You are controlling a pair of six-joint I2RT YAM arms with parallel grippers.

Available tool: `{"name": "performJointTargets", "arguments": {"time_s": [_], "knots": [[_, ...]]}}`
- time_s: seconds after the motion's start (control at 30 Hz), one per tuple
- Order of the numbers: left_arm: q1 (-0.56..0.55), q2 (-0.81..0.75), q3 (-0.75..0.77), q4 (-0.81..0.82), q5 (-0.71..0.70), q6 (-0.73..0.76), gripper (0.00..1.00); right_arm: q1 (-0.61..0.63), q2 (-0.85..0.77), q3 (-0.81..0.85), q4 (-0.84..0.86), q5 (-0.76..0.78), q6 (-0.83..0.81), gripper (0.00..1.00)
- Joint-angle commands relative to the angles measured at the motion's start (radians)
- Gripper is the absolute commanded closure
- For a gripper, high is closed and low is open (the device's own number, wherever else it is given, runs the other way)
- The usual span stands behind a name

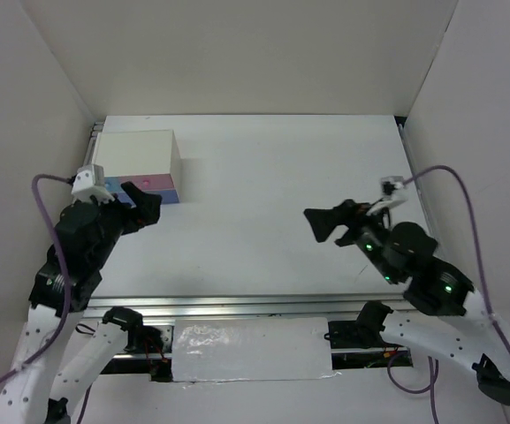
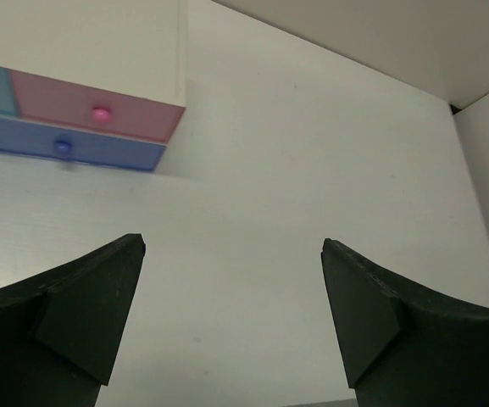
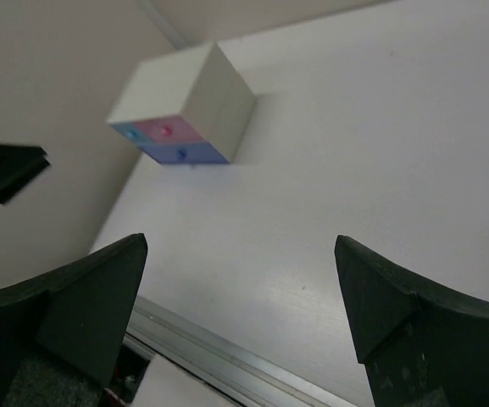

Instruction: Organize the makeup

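From above, no makeup is seen on the table (image 1: 281, 168), enclosed by pale walls (image 1: 237, 53); only the box (image 1: 135, 159) stands at its far left corner, the left gripper (image 1: 141, 201) near it, the right gripper (image 1: 318, 223) well apart. In the left wrist view that gripper is spread wide and empty, the drawers (image 2: 100, 114) shut; in the right wrist view the other is wide and empty too, so the makeup is judged stowed or out of view.

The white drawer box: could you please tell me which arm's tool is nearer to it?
Left. The left tool is just in front of the white drawer box, at its right front corner; the right tool is well off to its right.
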Motion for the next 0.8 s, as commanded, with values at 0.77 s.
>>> {"name": "performJointTargets", "arguments": {"time_s": [0.77], "knots": [[-0.003,-0.470,0.117,-0.561,-0.080,0.139,0.01,0.005,-0.344,0.333,-0.659,0.071,-0.013,0.00]]}}
